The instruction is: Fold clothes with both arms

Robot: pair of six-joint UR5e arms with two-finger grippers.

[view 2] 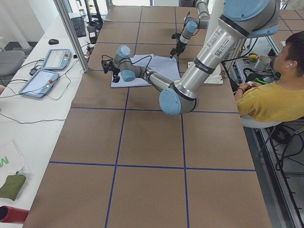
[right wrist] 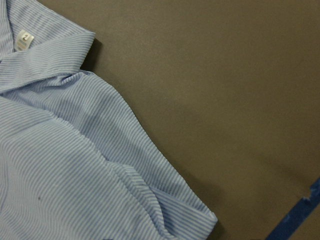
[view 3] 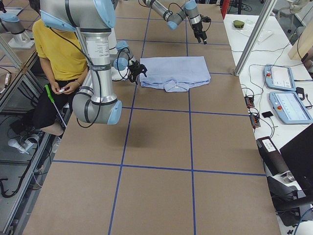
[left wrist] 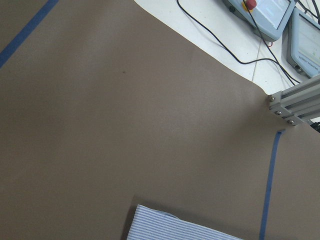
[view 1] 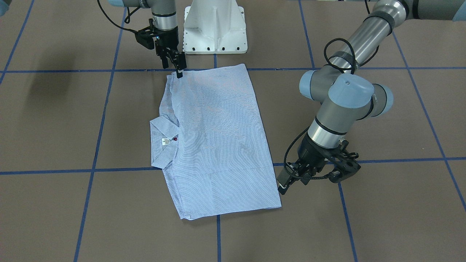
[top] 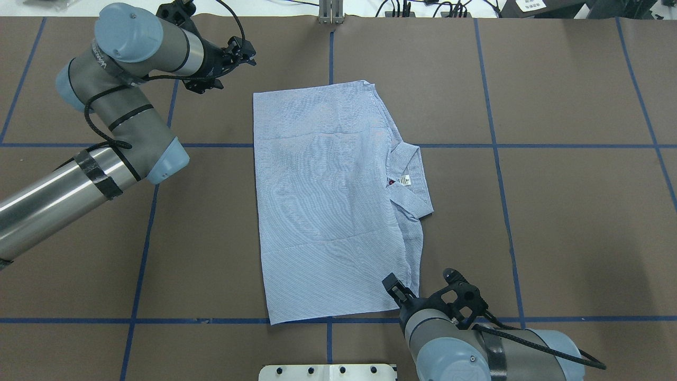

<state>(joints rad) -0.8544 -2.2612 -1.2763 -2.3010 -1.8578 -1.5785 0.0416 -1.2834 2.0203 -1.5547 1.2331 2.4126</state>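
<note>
1. The shirt [top: 322, 211] lies flat near the middle of the brown tabletop [top: 555, 211], folded into a long rectangle with its plain striped back facing up.
2. Its collar [top: 415, 182] pokes out from the long edge on the robot's right side. The white label [top: 404, 180] shows, with one dark red button just beside it.
3. The right claw [view 1: 172, 72] points down at the shirt's corner nearest the robot, on the collar side. Its two fingers stand wide apart, and one fingertip sits right at the cloth's edge. I cannot tell whether it touches.
4. The right wrist view shows that same corner, where the layers are rumpled and turned over one another.
5. The left claw [view 1: 284, 182] hangs just off the shirt's far corner on the robot's left, apart from the cloth and gripping nothing. Its fingers are wide open.
6. Blue tape lines [top: 497, 145] divide the tabletop into squares, and the shirt lies across two of them.
7. The white pedestal base [view 1: 214, 29] stands just behind the shirt's near edge. A seated person in a yellow top [view 2: 270, 99] is beside the rig.
</note>
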